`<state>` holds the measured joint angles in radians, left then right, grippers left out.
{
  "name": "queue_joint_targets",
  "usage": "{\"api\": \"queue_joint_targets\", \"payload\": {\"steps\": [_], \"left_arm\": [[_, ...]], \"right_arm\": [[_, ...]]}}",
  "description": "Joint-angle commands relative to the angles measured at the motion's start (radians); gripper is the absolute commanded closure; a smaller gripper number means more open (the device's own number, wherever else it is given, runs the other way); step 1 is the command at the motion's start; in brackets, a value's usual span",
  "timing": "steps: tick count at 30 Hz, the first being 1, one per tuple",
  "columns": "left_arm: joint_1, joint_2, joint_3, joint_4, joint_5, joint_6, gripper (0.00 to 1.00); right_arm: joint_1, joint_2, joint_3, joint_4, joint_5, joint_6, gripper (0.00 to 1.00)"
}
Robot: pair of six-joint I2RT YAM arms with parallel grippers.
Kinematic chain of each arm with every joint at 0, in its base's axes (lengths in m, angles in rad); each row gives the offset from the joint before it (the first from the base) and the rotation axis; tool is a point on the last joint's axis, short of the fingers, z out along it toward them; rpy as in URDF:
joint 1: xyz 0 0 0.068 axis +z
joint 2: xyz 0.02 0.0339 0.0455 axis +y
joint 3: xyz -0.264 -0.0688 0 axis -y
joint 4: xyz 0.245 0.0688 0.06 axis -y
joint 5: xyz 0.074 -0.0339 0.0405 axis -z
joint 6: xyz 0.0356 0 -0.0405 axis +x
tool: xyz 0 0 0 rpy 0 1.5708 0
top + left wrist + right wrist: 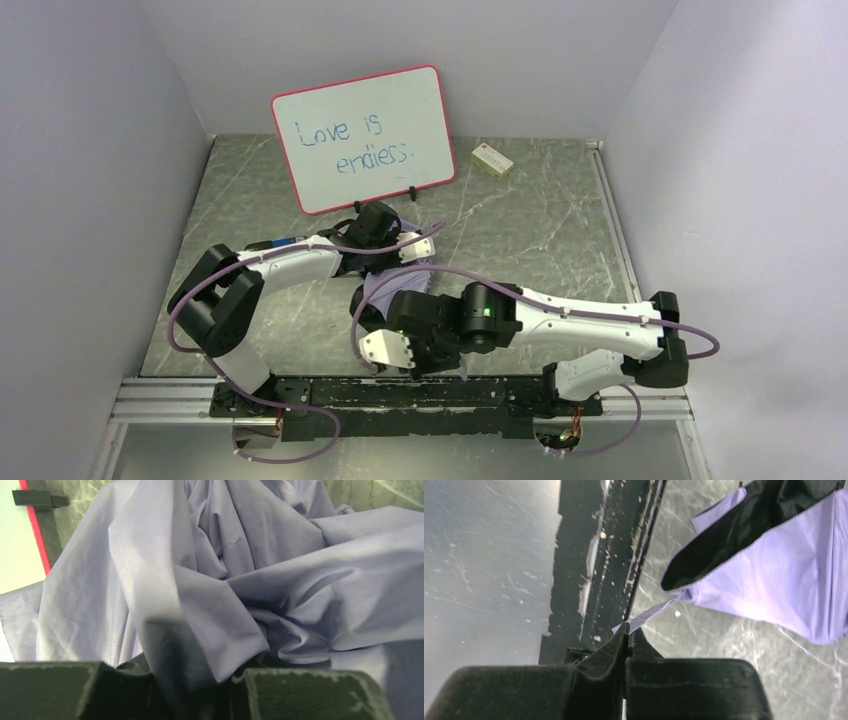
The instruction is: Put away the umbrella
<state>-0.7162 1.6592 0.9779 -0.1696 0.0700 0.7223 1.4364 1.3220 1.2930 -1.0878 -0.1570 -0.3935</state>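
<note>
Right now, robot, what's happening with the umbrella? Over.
Left gripper shut on umbrella fabric. Right gripper shut on its strap. Whiteboard close behind left arm, not blocking.

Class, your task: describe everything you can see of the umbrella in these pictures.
The umbrella is collapsed, a crumpled heap of pale lavender fabric, with black lining showing at one fold. It lies on the marbled grey table between the two arms, in front of the whiteboard. The left gripper is closed on a bunched fold. The right gripper pinches a thin lavender strip at the umbrella's edge. Shaft and handle are hidden.
</note>
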Motion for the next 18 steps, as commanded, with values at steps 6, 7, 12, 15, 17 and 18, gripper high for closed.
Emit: {"api": "queue_joint_targets", "payload": {"steps": [6, 7, 12, 15, 17, 18], "left_arm": [[0.003, -0.019, -0.011, 0.03, -0.018, 0.016, 0.93], [0.003, -0.02, -0.012, 0.03, -0.018, 0.016, 0.94], [0.0, -0.019, -0.011, 0.031, -0.018, 0.016, 0.94], [-0.003, -0.018, -0.012, 0.03, -0.019, 0.016, 0.94], [-0.005, -0.016, -0.01, 0.03, -0.017, 0.012, 0.94], [-0.006, -0.017, -0.011, 0.03, -0.016, 0.013, 0.94]], "right_arm": [[0.156, 0.199, 0.005, -0.236, 0.24, 0.025, 0.99], [0.196, 0.211, -0.021, -0.205, 0.235, 0.037, 0.99], [0.306, 0.272, -0.104, -0.035, 0.14, 0.096, 0.98], [0.353, 0.3, -0.134, 0.052, 0.079, 0.126, 0.97], [0.379, 0.31, -0.147, 0.106, 0.027, 0.141, 0.94], [0.388, 0.309, -0.152, 0.138, 0.004, 0.152, 0.92]]}}
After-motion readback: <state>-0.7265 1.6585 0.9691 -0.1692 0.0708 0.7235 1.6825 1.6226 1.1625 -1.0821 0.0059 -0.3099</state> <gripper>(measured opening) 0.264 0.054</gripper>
